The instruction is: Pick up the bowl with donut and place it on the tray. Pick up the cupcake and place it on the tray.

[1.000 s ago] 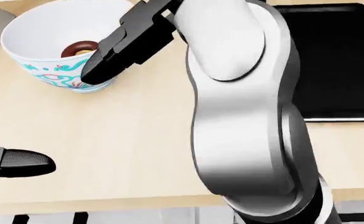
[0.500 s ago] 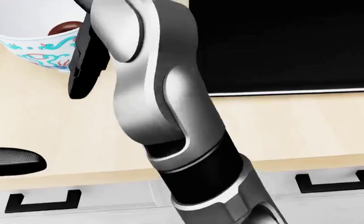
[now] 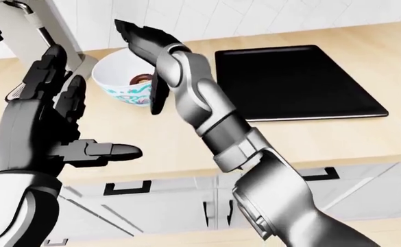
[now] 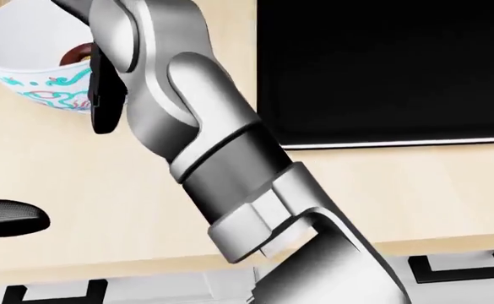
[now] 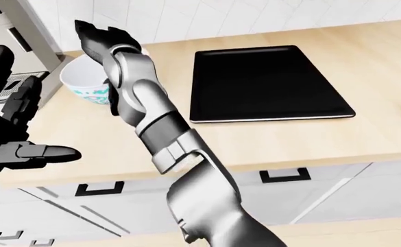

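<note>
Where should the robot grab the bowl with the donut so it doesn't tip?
Probably by the rim on the side toward the tray, pinching the wall. The bowl stands upright and open, its thin rim flaring wide above a narrower base, so a pinch over the edge suits it. The right hand is already at that side, one finger above the rim and one outside the wall. The donut lies low inside.

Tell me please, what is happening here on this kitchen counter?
A humanoid robot is reaching its right hand over the patterned bowl that holds a chocolate donut. One finger hangs down beside the bowl's right wall and others point over its rim; a closed grip does not show. The bowl stands on the wooden counter, left of the empty black tray. The left hand is raised, open and holding nothing. Part of what is likely the cupcake shows at the right edge, right of the tray.
</note>
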{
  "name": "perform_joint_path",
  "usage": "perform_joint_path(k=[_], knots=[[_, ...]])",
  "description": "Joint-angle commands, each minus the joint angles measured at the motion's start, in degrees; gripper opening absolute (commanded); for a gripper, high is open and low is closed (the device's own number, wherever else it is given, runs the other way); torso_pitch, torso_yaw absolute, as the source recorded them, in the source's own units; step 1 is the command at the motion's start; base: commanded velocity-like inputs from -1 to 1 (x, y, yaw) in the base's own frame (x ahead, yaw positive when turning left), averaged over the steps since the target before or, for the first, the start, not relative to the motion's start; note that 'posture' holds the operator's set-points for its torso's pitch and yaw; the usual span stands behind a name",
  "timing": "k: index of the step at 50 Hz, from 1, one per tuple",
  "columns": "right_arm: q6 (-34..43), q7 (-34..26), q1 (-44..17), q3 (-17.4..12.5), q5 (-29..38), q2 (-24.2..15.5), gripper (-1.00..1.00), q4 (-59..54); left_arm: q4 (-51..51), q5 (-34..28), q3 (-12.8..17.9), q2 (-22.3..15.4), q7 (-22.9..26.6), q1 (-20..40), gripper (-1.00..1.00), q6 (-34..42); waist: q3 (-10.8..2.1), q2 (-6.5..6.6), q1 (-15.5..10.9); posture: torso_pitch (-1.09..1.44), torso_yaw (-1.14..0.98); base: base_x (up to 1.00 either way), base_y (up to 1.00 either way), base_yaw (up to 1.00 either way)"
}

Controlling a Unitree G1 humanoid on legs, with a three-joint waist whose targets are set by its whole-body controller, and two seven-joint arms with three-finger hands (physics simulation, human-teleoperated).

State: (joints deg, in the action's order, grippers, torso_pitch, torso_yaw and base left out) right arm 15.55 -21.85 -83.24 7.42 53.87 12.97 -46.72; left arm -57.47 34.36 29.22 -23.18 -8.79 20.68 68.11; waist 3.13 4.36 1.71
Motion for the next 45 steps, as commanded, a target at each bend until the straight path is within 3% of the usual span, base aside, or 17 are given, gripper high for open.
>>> perform_joint_path(k=[1, 23, 27, 29, 35, 41, 45], knots=[[-1.77, 1.76, -2.25, -0.14, 0.29, -0.16, 1.0, 1.32, -0.92, -0.17, 0.59, -0.72, -0.13, 0.9, 1.0, -1.91, -1.58, 0.49, 0.02, 0.0, 0.0, 0.0, 0.0, 0.0], [-5.65, 3.4, 1.42, 0.91, 5.39, 1.46, 1.0, -5.68, -0.55, 0.34, 1.36, -1.02, -0.05, 0.03, 1.0, -2.96, -1.33, 0.69, 0.17, 0.0, 0.0, 0.0, 0.0, 0.0], [-6.21, 4.25, 1.5, 0.92, 5.74, 1.49, 0.81, -7.56, -0.52, 0.54, 1.85, -1.02, 0.13, -0.58, 1.0, -3.38, -1.34, 0.75, 0.13, 0.0, 0.0, 0.0, 0.0, 0.0], [-6.32, 4.3, 1.45, 0.94, 5.84, 1.64, 0.56, -7.97, -0.34, 0.48, 1.97, -1.05, 0.27, -0.86, 1.0, -3.77, -1.35, 0.78, 0.12, 0.0, 0.0, 0.0, 0.0, 0.0], [-6.75, 4.57, 1.85, 1.0, 6.26, 1.72, 0.14, -9.11, 0.09, -0.31, 1.41, -0.81, 0.65, -1.64, 1.0, -4.93, -1.4, 0.84, 0.02, 0.0, 0.0, 0.0, 0.0, 0.0], [-7.66, 6.67, 1.41, 0.81, 6.23, 1.96, 0.1, -11.99, -0.06, -0.85, 1.35, -0.41, 1.13, -2.32, 1.0, -5.36, -1.53, 0.9, -0.05, 0.0, 0.0, 0.0, 0.0, 0.0], [-8.46, 8.64, 0.77, 0.76, 6.33, 1.78, -0.04, -14.42, -0.07, -1.2, 1.45, -0.23, 1.59, -2.61, 1.0, -5.6, -1.6, 0.97, -0.06, 0.0, 0.0, 0.0, 0.0, 0.0]])
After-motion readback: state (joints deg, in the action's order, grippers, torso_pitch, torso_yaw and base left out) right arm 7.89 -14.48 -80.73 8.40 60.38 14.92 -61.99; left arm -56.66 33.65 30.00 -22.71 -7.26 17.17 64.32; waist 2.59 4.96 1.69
